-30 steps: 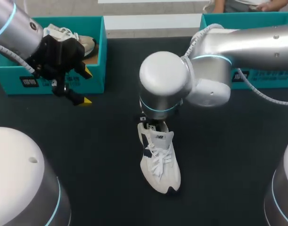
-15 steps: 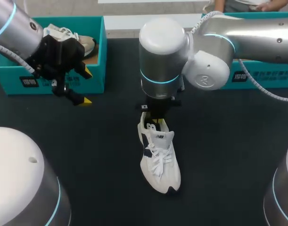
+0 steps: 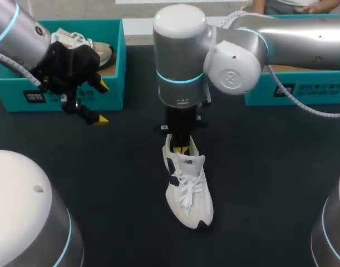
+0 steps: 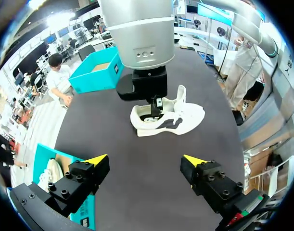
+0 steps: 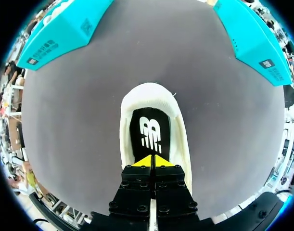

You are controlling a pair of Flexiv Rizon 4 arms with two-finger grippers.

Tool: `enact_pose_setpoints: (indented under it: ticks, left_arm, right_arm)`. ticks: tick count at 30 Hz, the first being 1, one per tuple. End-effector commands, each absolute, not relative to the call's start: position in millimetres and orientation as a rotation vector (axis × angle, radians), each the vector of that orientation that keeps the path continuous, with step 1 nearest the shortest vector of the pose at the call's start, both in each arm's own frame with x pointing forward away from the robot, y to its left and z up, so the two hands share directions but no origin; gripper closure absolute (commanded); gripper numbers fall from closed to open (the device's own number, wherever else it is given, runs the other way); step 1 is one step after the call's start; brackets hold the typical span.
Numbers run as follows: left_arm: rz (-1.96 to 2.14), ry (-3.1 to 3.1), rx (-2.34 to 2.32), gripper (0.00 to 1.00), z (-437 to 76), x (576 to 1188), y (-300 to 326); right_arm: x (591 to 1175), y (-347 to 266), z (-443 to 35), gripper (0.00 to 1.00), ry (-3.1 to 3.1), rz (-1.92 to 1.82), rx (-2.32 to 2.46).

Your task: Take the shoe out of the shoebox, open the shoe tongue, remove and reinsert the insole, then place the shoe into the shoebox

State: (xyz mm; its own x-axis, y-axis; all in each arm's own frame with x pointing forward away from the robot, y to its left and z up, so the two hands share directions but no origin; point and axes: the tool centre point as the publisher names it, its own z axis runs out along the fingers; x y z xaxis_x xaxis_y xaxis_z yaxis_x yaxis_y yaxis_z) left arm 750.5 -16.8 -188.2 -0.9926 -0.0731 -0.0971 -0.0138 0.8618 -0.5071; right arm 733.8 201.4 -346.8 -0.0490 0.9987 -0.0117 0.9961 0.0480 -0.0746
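On the black table (image 3: pixel 281 183), the right arm (image 3: pixel 281 39) reaches in over the middle, between two teal shoeboxes: the far-left shoebox (image 3: pixel 111 67) holds a second shoe (image 3: pixel 83 44), and the other shoebox (image 3: pixel 303 92) is far right. The white sneaker (image 3: pixel 189 189) is already out, lying mid-table. Its long axis runs far to near, with the toe near and the heel far. The black insole (image 5: pixel 151 132) looks seated inside, so pulling it, refitting it and reboxing the shoe seem left to do. The right gripper (image 5: pixel 152 159) hangs over the shoe opening, its tips pressed together; I can't see anything pinched. The left gripper (image 4: pixel 145 159) hovers by the left shoebox, spread wide and empty.
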Motion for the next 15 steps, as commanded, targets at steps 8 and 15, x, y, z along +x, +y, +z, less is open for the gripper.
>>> enact_pose_setpoints:
  ticks: [8, 15]
  left_arm:
    - [-0.793, 2.920, -0.068, 0.00, -188.8, 749.4, -15.7]
    - [-0.793, 2.920, -0.068, 0.00, -188.8, 749.4, -15.7]
  right_arm:
    - [730.7, 201.2, -341.6, 1.00, -2.157, 0.268, -2.097]
    - [720.7, 200.3, -342.4, 0.11, -2.189, 0.305, -2.035]
